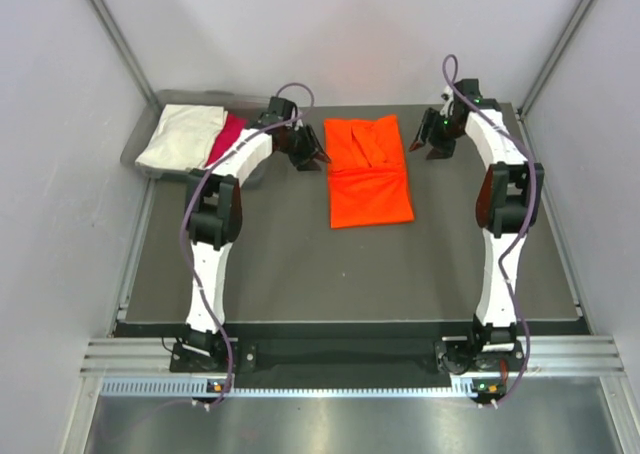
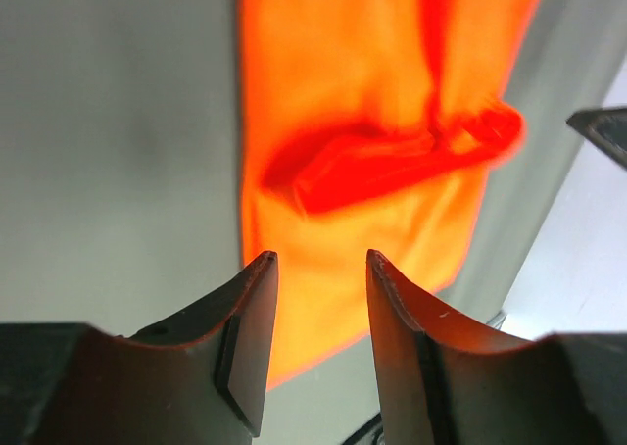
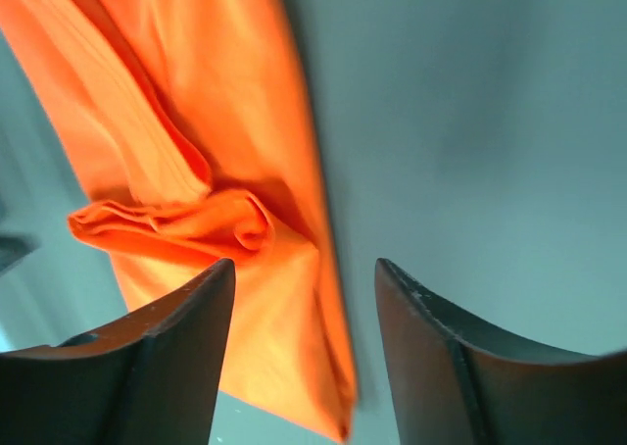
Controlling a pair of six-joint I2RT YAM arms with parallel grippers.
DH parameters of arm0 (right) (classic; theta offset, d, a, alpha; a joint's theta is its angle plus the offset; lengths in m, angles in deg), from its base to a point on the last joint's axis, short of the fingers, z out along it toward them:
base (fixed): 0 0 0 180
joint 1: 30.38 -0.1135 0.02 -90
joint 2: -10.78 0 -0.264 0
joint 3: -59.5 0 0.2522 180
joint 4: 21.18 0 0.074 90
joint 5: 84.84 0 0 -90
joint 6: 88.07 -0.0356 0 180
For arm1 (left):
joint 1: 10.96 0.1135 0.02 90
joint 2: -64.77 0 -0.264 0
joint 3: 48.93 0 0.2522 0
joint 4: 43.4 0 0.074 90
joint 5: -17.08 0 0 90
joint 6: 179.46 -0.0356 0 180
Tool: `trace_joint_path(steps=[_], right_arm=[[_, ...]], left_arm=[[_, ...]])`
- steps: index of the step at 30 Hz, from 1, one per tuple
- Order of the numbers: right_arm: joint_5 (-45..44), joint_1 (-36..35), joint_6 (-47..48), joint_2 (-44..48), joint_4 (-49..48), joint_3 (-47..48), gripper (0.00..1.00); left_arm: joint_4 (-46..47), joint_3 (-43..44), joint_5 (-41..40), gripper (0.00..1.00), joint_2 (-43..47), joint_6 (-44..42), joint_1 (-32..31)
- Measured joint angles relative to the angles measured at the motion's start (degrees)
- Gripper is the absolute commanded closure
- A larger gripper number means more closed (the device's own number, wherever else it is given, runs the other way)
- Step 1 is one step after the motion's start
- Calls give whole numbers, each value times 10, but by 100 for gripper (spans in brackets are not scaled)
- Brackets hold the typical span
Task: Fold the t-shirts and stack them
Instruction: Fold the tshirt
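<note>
The bright orange t-shirt (image 1: 369,170) lies partly folded into a long strip on the dark table, sleeves folded inward at its far end. My left gripper (image 1: 311,155) is open and empty, just off the shirt's far left corner. My right gripper (image 1: 428,146) is open and empty, just off the shirt's far right corner. In the left wrist view the shirt (image 2: 372,92) fills the middle beyond my open gripper (image 2: 321,269). In the right wrist view the shirt's bunched edge (image 3: 196,210) lies between and left of my open gripper (image 3: 306,273). A cream-white shirt (image 1: 181,135) and a magenta-pink shirt (image 1: 224,139) lie at far left.
A grey plastic bin (image 1: 149,127) at the table's far left corner holds the cream-white and pink shirts. White walls close in on the left, back and right. The dark table (image 1: 350,274) has bare surface in front of the orange shirt.
</note>
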State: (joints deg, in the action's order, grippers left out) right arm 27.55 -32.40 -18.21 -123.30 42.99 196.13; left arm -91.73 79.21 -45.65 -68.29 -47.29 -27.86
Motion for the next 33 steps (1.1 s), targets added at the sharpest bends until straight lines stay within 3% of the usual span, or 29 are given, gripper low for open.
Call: trace_joint_path(steps=[5, 7, 11, 14, 21, 28, 33], right_arm=[[-45, -10, 19, 108, -1, -112, 38], [-54, -35, 21, 170, -14, -191, 42], [-47, -99, 6, 257, -51, -318, 83], [-31, -136, -13, 266, -85, -366, 94], [-48, -124, -16, 229, -133, -425, 99], [-48, -85, 1, 230, -143, -483, 98], [-51, -72, 7, 254, -137, -480, 81]], left_arm=[[0, -109, -1, 61, 149, -43, -6], [12, -163, 3, 69, 204, -50, -16], [35, -231, 11, 80, 244, -54, -56], [52, -237, 17, 82, 203, -49, -93], [40, -202, 1, 85, 68, -69, -112], [39, -201, 4, 85, 57, -90, -102], [34, -212, -13, 81, 78, -100, -105]])
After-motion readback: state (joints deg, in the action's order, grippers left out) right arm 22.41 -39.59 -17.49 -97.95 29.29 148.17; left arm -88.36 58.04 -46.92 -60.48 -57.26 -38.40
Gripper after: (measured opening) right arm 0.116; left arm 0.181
